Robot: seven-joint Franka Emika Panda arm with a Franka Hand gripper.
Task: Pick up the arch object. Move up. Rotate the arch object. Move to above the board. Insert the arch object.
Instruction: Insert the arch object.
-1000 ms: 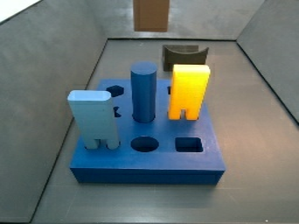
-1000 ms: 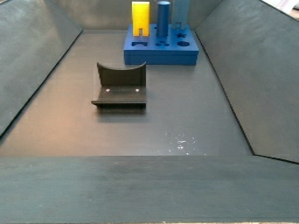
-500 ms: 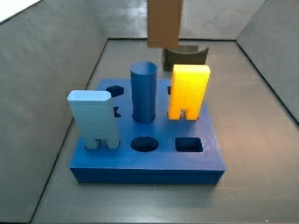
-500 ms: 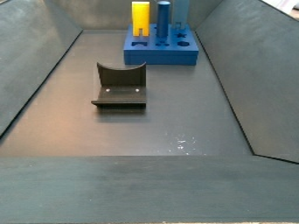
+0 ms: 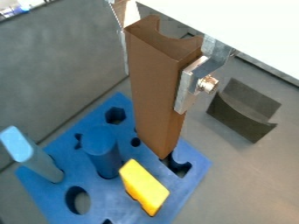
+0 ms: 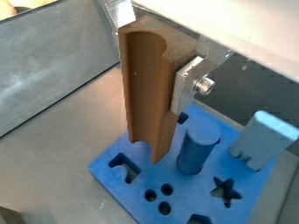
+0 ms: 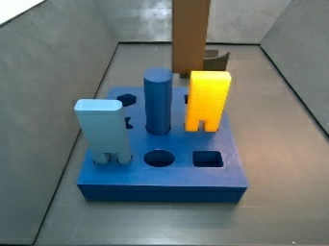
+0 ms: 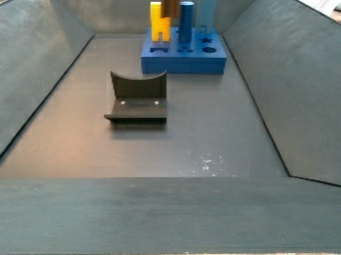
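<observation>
1. In both wrist views the end effector [image 5: 176,74] is closed on the arch object [image 5: 156,96], a tall brown slab held upright; one flat silver finger [image 5: 191,86] presses against its side near the top, and the opposite finger is hidden behind the slab.
2. In a wrist view the arch object [image 6: 146,92] shows a curved groove running down one long edge.
3. The slab's lower end hangs just above the board [image 5: 193,179], a thick blue plate with round and square holes; whether the tip has entered a hole cannot be told.
4. On the board, just beside the slab's lower end, stands a yellow block [image 5: 145,185]; a dark blue cylinder [image 5: 103,150] and a pale blue block [image 5: 26,150] stand further along the plate.
5. In a side view the board [image 7: 164,183] lies nearest the camera, with the pale blue block [image 7: 100,131] at its front left, the cylinder [image 7: 157,100] in the middle, the yellow block [image 7: 209,100] to the right, and the arch object [image 7: 191,34] rising behind them out of the picture's top.
6. A dark block with a curved notch [image 7: 214,60] sits on the grey surface [image 7: 291,154] behind the board, apart from it.
7. In a side view the same dark block [image 8: 138,98] lies in the middle of the surface, well apart from the board [image 8: 185,64] at the far end.
</observation>
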